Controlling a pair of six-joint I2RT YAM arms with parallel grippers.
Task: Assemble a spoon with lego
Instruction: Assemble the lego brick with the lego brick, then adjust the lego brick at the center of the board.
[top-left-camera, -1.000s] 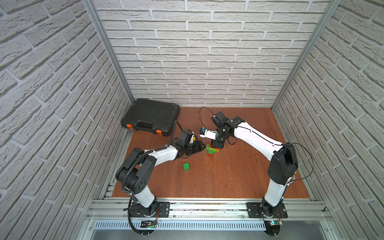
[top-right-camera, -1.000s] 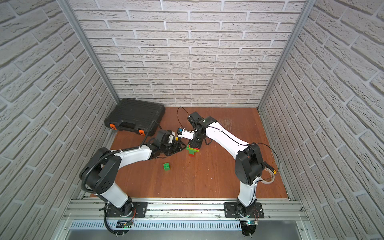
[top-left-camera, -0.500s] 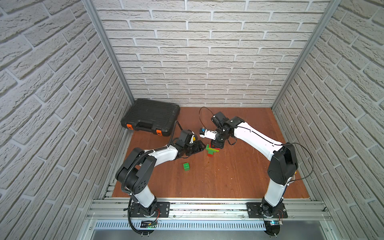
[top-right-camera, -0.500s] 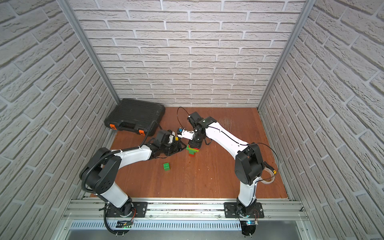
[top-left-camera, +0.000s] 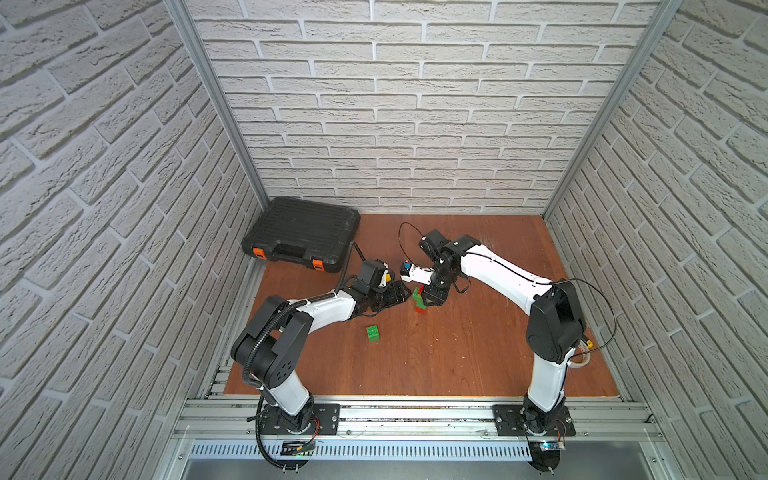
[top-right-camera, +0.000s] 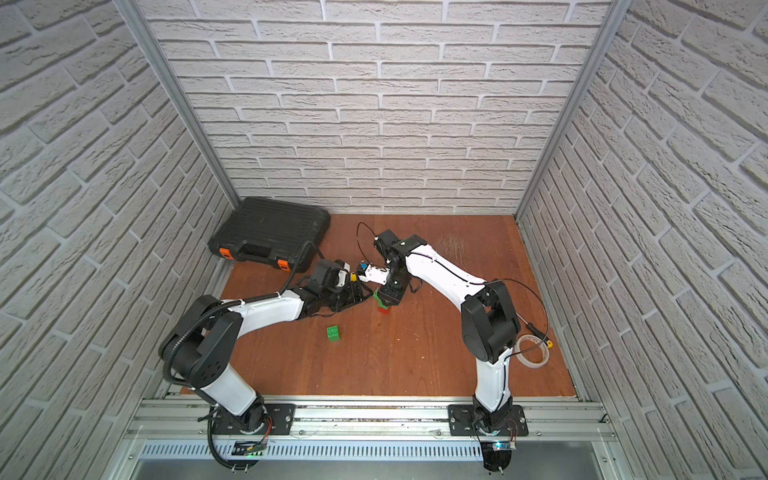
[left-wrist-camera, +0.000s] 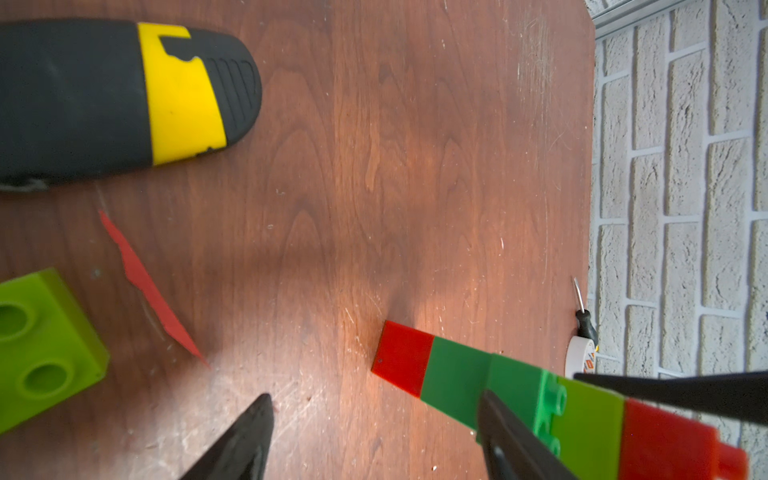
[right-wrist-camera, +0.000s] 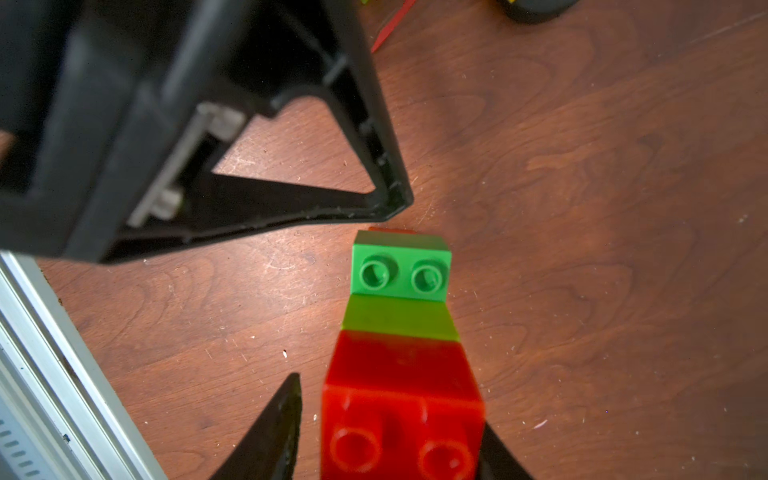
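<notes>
The biggest thing is the brown wooden table (top-left-camera: 478, 353). In its back corner, on the left side, lies a black tool case (top-left-camera: 301, 232). The lid is shut and the orange clips (top-left-camera: 258, 252) are down, so what is inside cannot be seen.

The two arms meet near the middle of the table. The left claw (left-wrist-camera: 374, 398) is wide open and holds nothing. Bare wood and the low end of the spoon show between its two black fingers (left-wrist-camera: 249, 436). One finger tip sits just beside the spoon and stands in front of part of it in the left wrist view.

A black-and-yellow knife (left-wrist-camera: 124, 91) lies just behind the left claw. A roll of white tape (left-wrist-camera: 579, 353) and a small screwdriver (left-wrist-camera: 586, 324) lie by the right wall, well apart from the bricks.

The spoon (right-wrist-camera: 401, 316) is a short tower of lego bricks. It stands on the table between the two claws. From the table up it goes red, green, green with two studs showing, lime, then red.

The right claw (right-wrist-camera: 390, 403) reaches around the top red brick (right-wrist-camera: 399, 374). One finger has a clear gap beside the brick. The other is right at the brick's side, and I cannot tell if it touches. So this claw is partly open and not squeezing.

A loose green brick (top-left-camera: 372, 333) lies alone nearer the front, close to the left arm. A thin red scrap (left-wrist-camera: 153, 291) lies flat on the wood near the knife.
</notes>
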